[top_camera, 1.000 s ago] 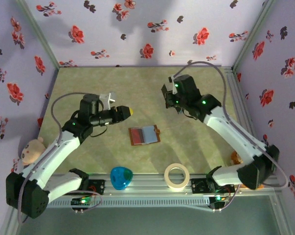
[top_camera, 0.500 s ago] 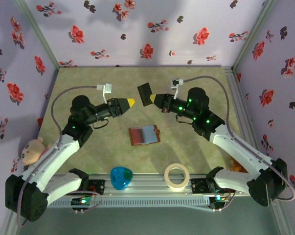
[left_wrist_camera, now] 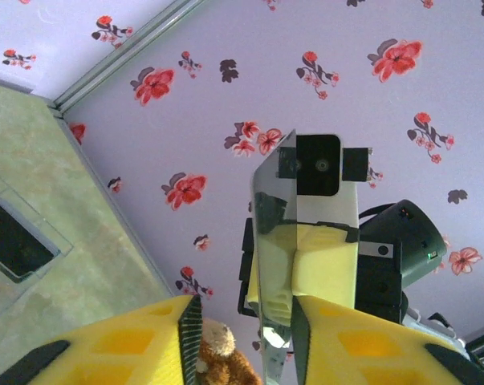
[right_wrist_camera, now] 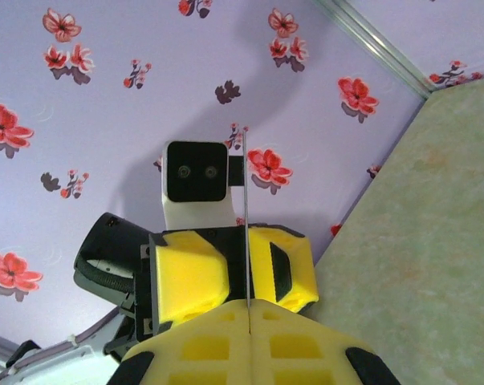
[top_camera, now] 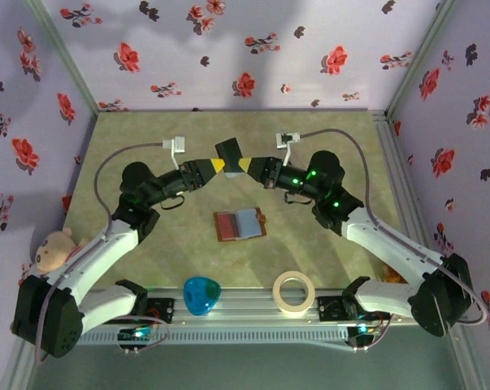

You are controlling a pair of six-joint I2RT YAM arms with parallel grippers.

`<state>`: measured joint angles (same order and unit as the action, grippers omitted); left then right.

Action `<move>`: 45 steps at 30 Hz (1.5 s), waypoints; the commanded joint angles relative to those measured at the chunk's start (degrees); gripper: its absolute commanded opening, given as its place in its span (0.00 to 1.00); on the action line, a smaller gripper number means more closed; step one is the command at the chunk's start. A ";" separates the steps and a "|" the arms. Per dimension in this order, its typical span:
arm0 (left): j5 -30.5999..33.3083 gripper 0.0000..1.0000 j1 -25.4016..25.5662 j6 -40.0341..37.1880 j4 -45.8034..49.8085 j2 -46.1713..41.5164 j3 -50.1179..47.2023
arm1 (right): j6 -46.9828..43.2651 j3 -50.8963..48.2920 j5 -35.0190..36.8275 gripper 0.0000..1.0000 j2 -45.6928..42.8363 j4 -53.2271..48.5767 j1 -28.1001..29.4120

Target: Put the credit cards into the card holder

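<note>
One dark credit card (top_camera: 227, 151) is held in the air above the table (top_camera: 131, 138), pinched at one edge by the right gripper (top_camera: 246, 166), whose fingers (right_wrist_camera: 201, 337) are pressed together on it. The left gripper (top_camera: 217, 166) is set nose to nose with it. Its fingers (left_wrist_camera: 129, 349) are parted, one on each side of the same card, and a gap is visible on one side, so no clamp is judged made there yet. The card holder (top_camera: 226, 227) is laid open on the table, nearer the arm bases and well apart from the card. A bluish panel (top_camera: 246, 223) is seen inside it; whether that is a seated card cannot be told. Progress is judged early-to-mid: handover under way, insertion of this card not yet done, remaining card count unknown.
</note>
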<state>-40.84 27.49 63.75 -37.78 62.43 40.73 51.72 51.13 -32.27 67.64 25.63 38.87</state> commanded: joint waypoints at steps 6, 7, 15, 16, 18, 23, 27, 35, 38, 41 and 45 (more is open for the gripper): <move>-2.31 0.00 -0.01 1.23 -4.33 0.43 0.05 | 1.86 0.24 -2.10 0.00 0.35 3.77 1.55; -2.31 0.00 -0.04 1.43 -4.23 0.49 0.00 | 1.97 0.15 -2.11 0.01 0.28 3.46 1.62; 7.67 0.00 -1.12 -14.73 43.42 -0.22 4.17 | -16.51 3.65 23.80 0.71 -1.70 -35.87 1.62; 8.13 0.00 -1.46 -16.13 47.76 0.74 4.45 | -18.48 4.02 27.07 0.71 -0.40 -39.77 1.64; 6.47 0.00 -1.58 -17.44 50.82 2.91 3.85 | -20.84 3.92 28.71 0.71 2.34 -43.57 1.64; 3.09 0.00 -1.51 -18.20 52.90 8.59 1.47 | -22.28 2.41 23.15 0.69 11.84 -43.01 1.63; 2.79 0.00 -1.32 -19.47 53.21 11.88 0.86 | -24.35 4.10 22.46 0.66 19.32 -44.51 1.64; 2.39 0.00 1.51 -18.56 48.77 20.52 0.89 | -25.93 6.08 23.62 0.65 26.02 -45.42 1.62; 2.18 0.00 2.03 -17.75 45.76 23.56 0.85 | -25.04 6.05 23.57 0.58 27.21 -45.39 1.64; 2.00 0.00 2.49 -18.04 43.05 25.10 0.74 | -24.67 5.05 23.77 0.55 28.00 -44.29 1.64; 1.79 0.00 2.49 -18.95 41.95 28.27 1.06 | -24.35 4.32 23.10 0.52 29.10 -42.99 1.64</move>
<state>-37.74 29.61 46.09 6.57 88.68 42.04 27.16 55.81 -9.78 95.70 -18.31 40.40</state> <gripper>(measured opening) 0.063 0.523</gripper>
